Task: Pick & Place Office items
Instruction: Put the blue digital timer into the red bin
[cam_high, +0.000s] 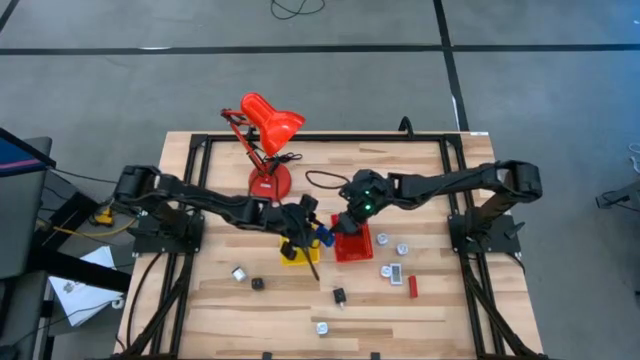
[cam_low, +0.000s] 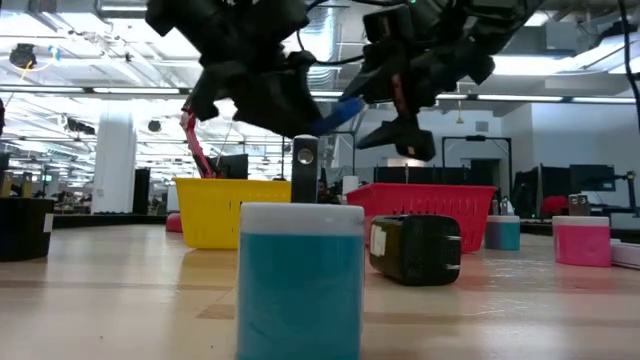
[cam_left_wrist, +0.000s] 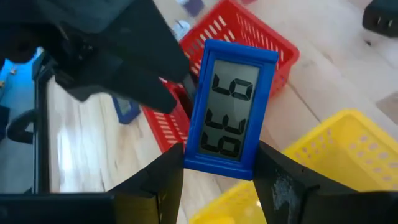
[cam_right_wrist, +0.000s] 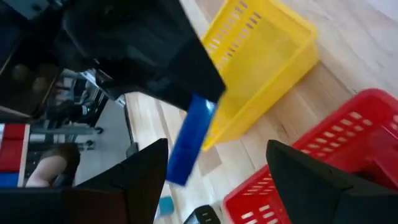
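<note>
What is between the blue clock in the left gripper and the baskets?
Nothing visible blocks it. The left gripper holds the blue digital clock in the air above the gap between the yellow basket and the red basket; the right gripper hovers close beside it.

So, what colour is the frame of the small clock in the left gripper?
Blue clock, clearest in the left wrist view.

A light wooden table (cam_high: 420, 310) fills the lower middle of the high view. On it stand a red desk lamp (cam_high: 268, 150) at upper centre, a yellow tray (cam_high: 294, 257) and a red tray (cam_high: 352, 246) side by side mid-table, and small office items (cam_high: 396, 273) scattered across the lower half.
</note>
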